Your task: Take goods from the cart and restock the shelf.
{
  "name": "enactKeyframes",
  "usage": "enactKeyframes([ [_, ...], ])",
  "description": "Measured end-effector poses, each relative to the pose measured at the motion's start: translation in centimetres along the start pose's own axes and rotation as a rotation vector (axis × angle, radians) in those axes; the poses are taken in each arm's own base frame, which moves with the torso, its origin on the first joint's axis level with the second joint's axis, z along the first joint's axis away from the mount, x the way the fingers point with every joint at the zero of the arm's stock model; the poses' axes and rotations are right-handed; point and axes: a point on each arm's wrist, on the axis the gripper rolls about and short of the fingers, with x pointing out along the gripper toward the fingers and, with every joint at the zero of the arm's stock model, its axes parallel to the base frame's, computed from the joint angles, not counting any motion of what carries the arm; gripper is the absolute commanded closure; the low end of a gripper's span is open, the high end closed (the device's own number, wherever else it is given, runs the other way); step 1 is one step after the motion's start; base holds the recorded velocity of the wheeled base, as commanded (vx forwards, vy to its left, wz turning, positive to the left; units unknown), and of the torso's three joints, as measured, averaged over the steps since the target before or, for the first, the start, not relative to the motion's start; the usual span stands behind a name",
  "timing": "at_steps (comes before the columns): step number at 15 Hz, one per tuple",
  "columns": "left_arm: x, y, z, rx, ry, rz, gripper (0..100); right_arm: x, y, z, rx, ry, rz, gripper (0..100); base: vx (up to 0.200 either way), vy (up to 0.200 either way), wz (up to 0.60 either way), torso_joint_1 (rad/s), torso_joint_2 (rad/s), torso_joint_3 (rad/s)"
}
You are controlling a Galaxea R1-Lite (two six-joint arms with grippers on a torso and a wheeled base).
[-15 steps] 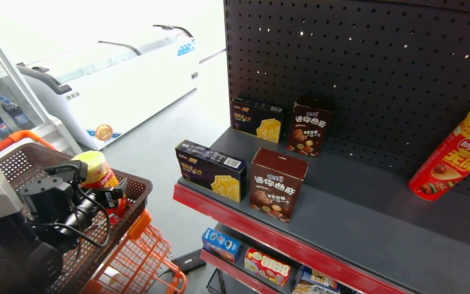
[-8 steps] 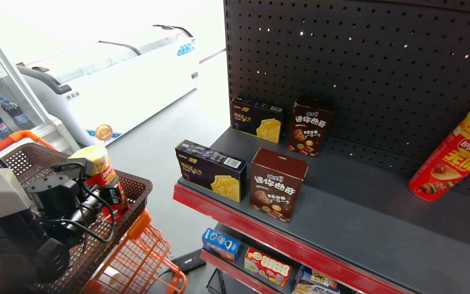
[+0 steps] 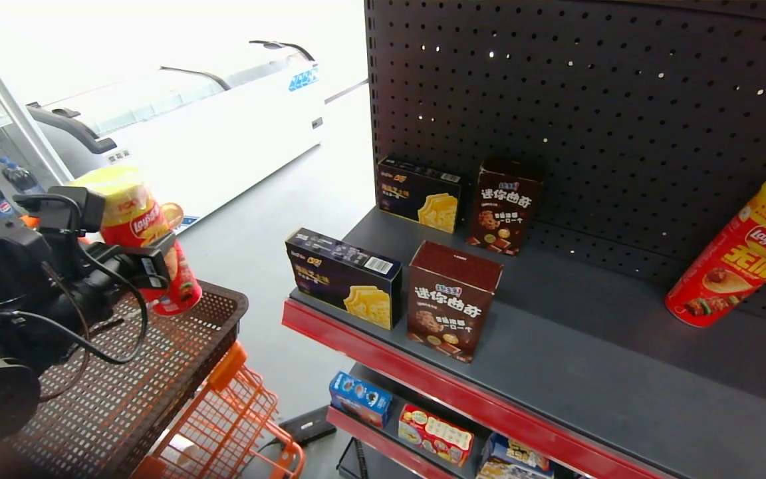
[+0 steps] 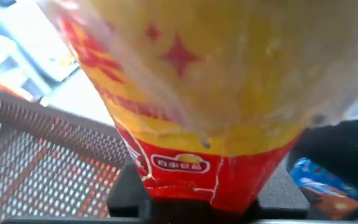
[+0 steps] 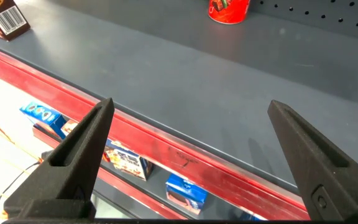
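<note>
You are in the carry step: your left claw (image 3: 127,243) is pinching the chip can (image 3: 137,223) around its middle, with the yellow lid end up and tilted away from the shelf. The can hangs above the cart (image 3: 223,313), over the basket corner nearest the shelf and well apart from the shelf's left end. In the left wrist view the can (image 4: 197,93) sits right in front of the lens, its red base toward the claw's palm, so the grip looks deep rather than at the tips. The next move, as I judge it, is to swing the can across the gap and over the red front edge of the shelf (image 3: 589,359). Keep it high enough to pass the blue box (image 3: 343,276) and the brown box (image 3: 449,299) at the front left corner. Then stand it on the bare stretch toward the right, short of the second can (image 3: 735,253) leaning on the pegboard (image 3: 556,100) at the back edge. Your right claw (image 5: 194,162) is spread wide and holds nothing, poised above the shelf's front edge.
</note>
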Motion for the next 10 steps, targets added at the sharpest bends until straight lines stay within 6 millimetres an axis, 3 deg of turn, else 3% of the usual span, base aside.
enactKeyframes([
  [3,-2.0,-1.2,2.4,0.004,-0.065,-0.067,100,0.0,0.0,0.0,0.0,0.0,0.0,0,0.0,0.0,0.0,0.0,0.0,0.0],
  [6,-4.2,-2.1,3.5,0.009,-0.103,-0.199,100,0.0,0.0,0.0,0.0,0.0,0.0,0,0.0,0.0,0.0,0.0,0.0,0.0],
  [10,-8.2,-4.3,4.3,-0.012,-0.033,-0.517,100,0.0,0.0,0.0,0.0,0.0,0.0,0,0.0,0.0,0.0,0.0,0.0,0.0],
])
